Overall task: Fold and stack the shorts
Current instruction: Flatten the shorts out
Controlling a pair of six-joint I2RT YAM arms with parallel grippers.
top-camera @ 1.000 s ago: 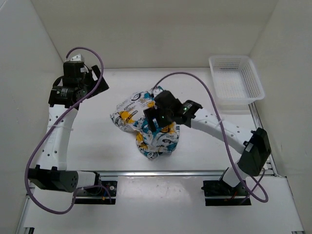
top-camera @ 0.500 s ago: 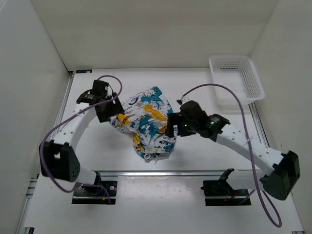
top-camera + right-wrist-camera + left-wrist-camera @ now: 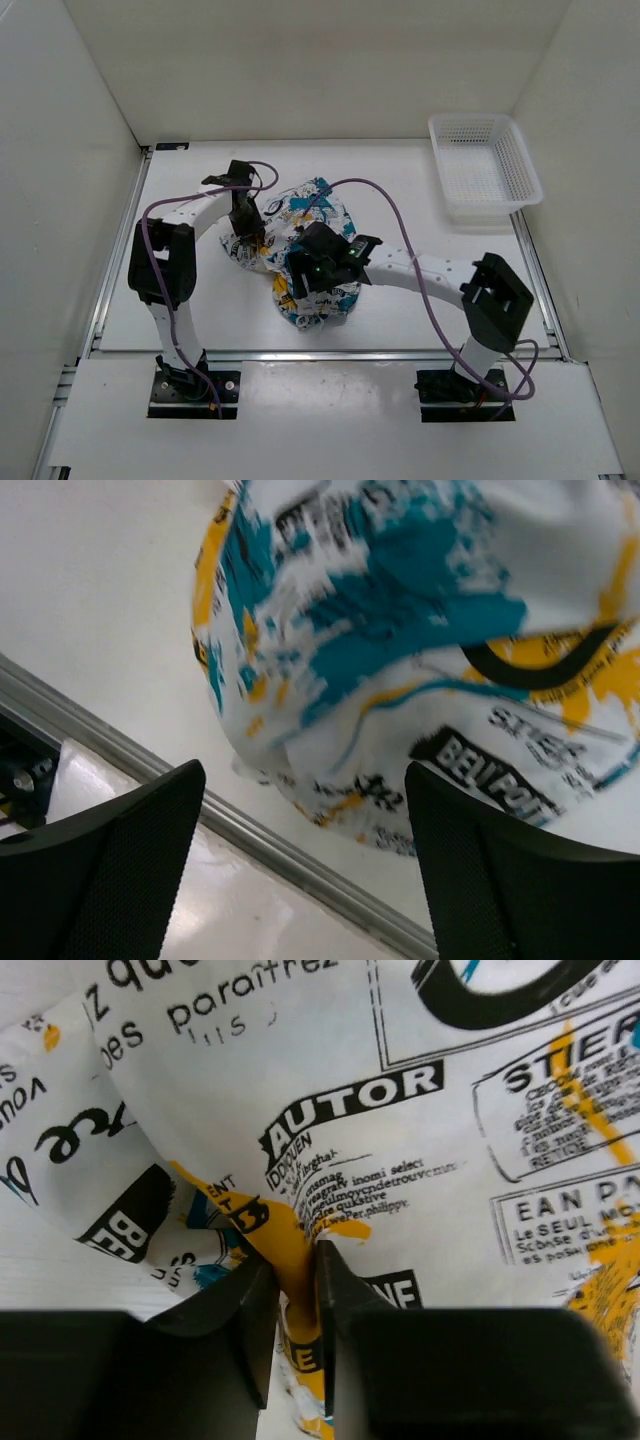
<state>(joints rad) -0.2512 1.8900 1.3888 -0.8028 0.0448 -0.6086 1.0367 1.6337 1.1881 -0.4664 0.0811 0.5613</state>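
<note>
The shorts (image 3: 318,205) lay as a crumpled, humped heap of soft white fabric near the middle of the white table (image 3: 190,300), between the two arms. The cloth was creased and bunched, printed all over with teal splashes, yellow patches and black lettering.

The left gripper (image 3: 245,232) sat at the heap's left edge. In its wrist view, we saw its dark, smooth fingers (image 3: 250,1305) closed almost together on a narrow raised fold of the shorts (image 3: 450,1210), a yellow-printed ridge pinched between them. Just above that fold we read "AUTOR" in bold black capitals. Further up was lowercase script that looked like "parafrez". To the right, boxed text began "STIE" and "EAN P", both cut off by the frame. A black patch at the left showed white letters "BE".

The right gripper (image 3: 298,280) hung over the near part of the heap. In its own view, its two black, finely pitted fingers (image 3: 110,870) stood wide apart with nothing between them. The rounded edge of the shorts (image 3: 400,610) lay beyond, beside a grey metal rail (image 3: 290,855). The print there was blurred, though a black band seemed to begin "BEL".

A white plastic mesh basket (image 3: 485,165) stood at the far right corner, well apart from the shorts.
</note>
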